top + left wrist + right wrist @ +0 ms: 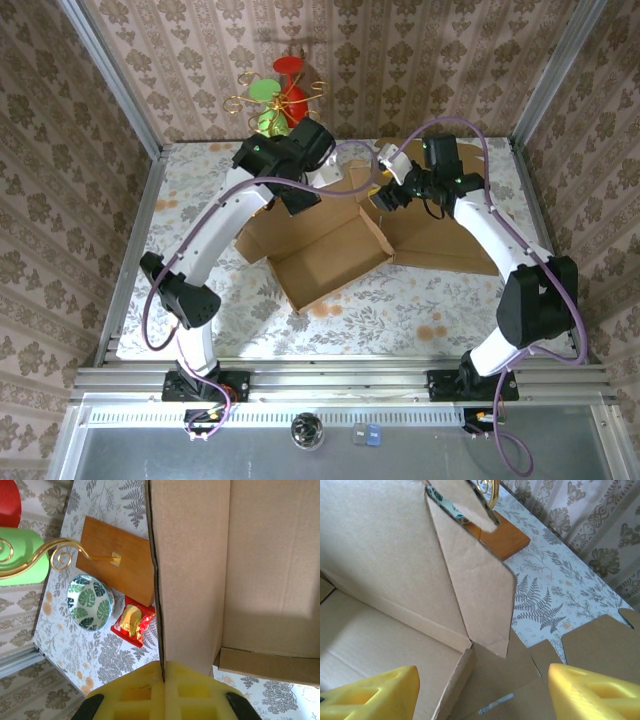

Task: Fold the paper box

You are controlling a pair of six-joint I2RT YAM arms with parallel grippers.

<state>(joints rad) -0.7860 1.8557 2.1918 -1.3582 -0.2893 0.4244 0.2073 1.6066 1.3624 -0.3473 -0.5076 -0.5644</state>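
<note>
Paper box wall (190,580), partly hidden overhead, clamped by left end effector (163,674); right end effector (482,680) apart.

Paper box (330,255) central on table (188,192), ornament stand (281,98) behind it, bowl (89,602) and packet (133,622) beside stand's base

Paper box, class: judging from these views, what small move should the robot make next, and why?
Probably ease the right gripper forward and close it on the upright side flap. Its jaws are wide open with that flap just ahead, while the left gripper pinches a wall of the paper box.
</note>
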